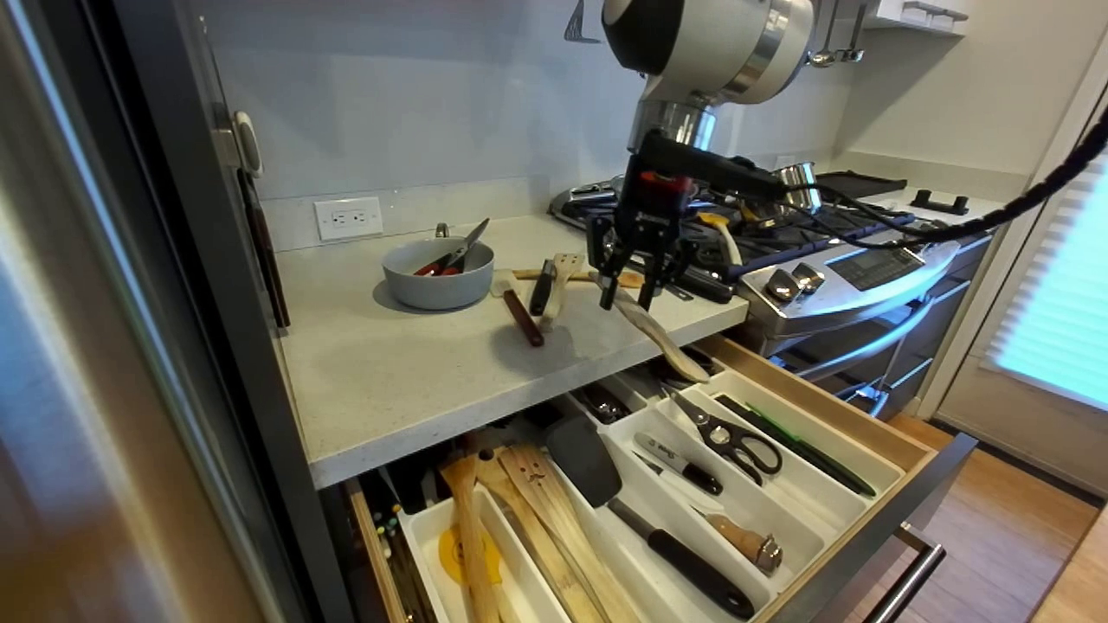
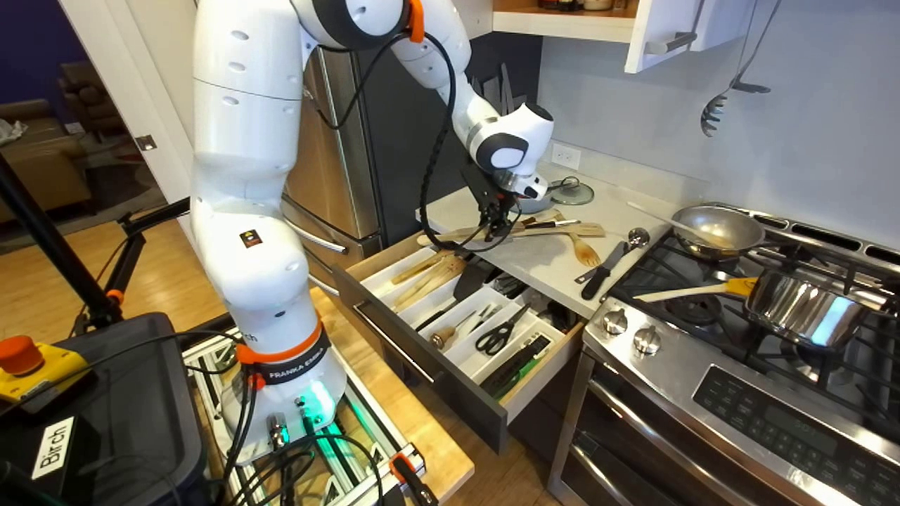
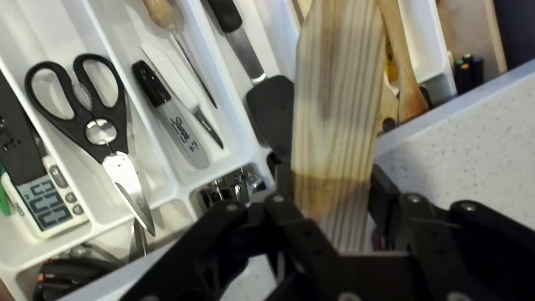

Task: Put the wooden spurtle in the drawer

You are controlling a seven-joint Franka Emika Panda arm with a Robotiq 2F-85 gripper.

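Note:
The wooden spurtle is a pale, flat utensil with striped grain, seen in both exterior views [image 1: 658,336] [image 2: 450,235] and large in the wrist view [image 3: 334,108]. My gripper [image 1: 628,298] is shut on it, one finger at each edge; its fingers also show in the wrist view [image 3: 332,188]. The spurtle is raised over the counter's front edge, and its free end reaches out over the drawer. The drawer [image 1: 822,394] is pulled open, also seen in an exterior view [image 2: 457,397]. Its white tray [image 3: 179,184] has lengthwise compartments. Long wooden utensils [image 1: 528,502] lie in compartments at one side.
A grey bowl [image 1: 437,281] with utensils stands on the counter [image 1: 389,381]. A dark brown handle [image 1: 524,320] and a pale slotted spatula [image 1: 561,290] lie near it. Scissors [image 1: 731,441], a marker [image 1: 679,463] and a black spatula [image 1: 584,459] are in the drawer. A stove [image 2: 675,365] stands beside it.

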